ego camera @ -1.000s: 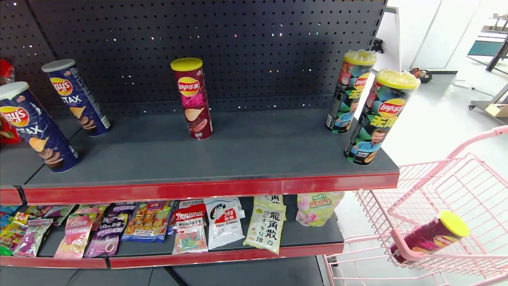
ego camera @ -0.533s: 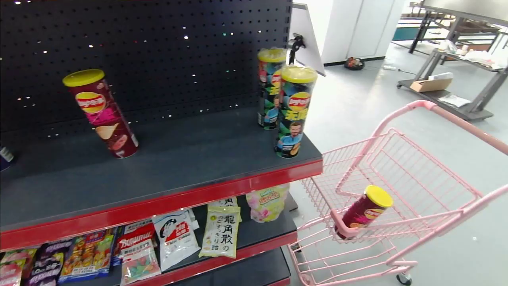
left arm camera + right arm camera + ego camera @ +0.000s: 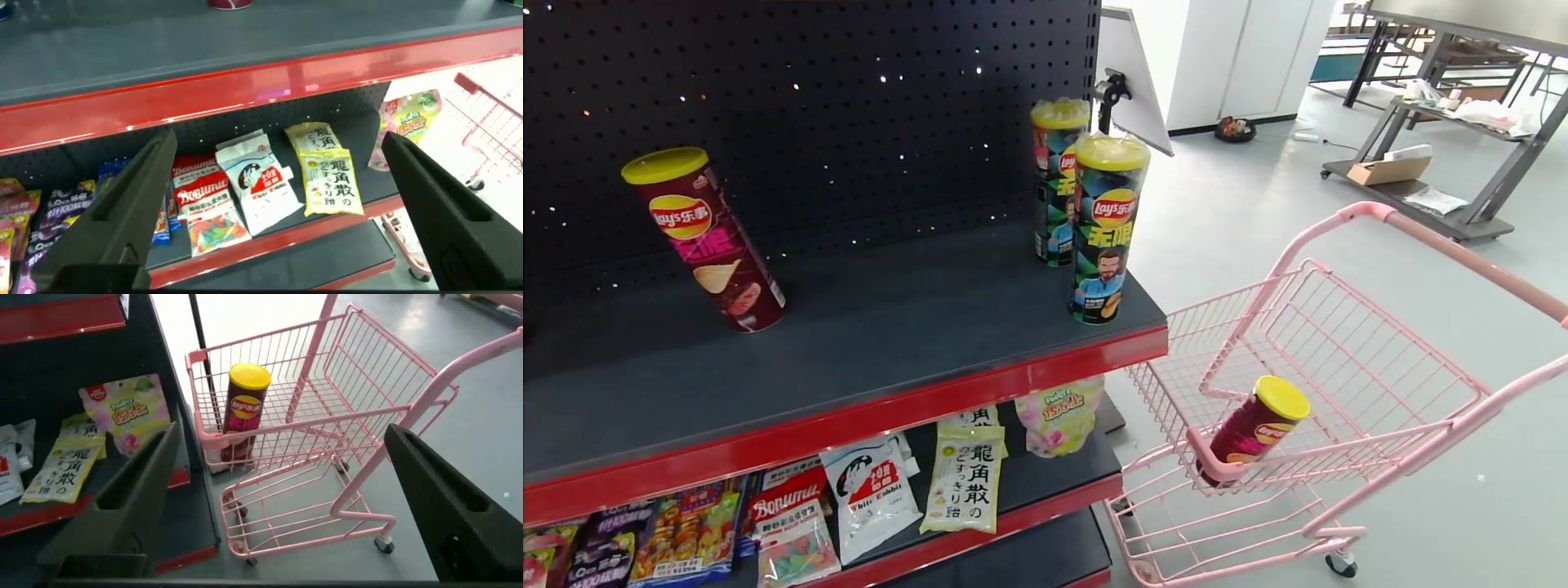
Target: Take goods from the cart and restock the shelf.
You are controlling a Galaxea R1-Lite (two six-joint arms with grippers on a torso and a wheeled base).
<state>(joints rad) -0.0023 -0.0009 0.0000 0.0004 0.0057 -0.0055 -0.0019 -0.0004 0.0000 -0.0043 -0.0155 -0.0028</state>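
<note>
Landmark: one pink cart, standing on the floor.

- Chip cans, four in full view.
  - One maroon can in the cart, yellow lid uppermost, leaning in the basket corner on the shelf side.
  - Two green-and-black cans stand upright, one close behind the other, on the upper shelf at the end nearest the cart.
  - One maroon shelf can stands on the same board, well apart from the cart.
- Lower shelf, counted from the cart outward: one pale green pouch, two yellow sachets, two white bags. The bags farther from the cart overlap too much to count.
- Left gripper: fingers spread wide, nothing between them, facing the lower shelf.
- Right gripper: fingers spread wide, nothing held, facing the cart.
</note>
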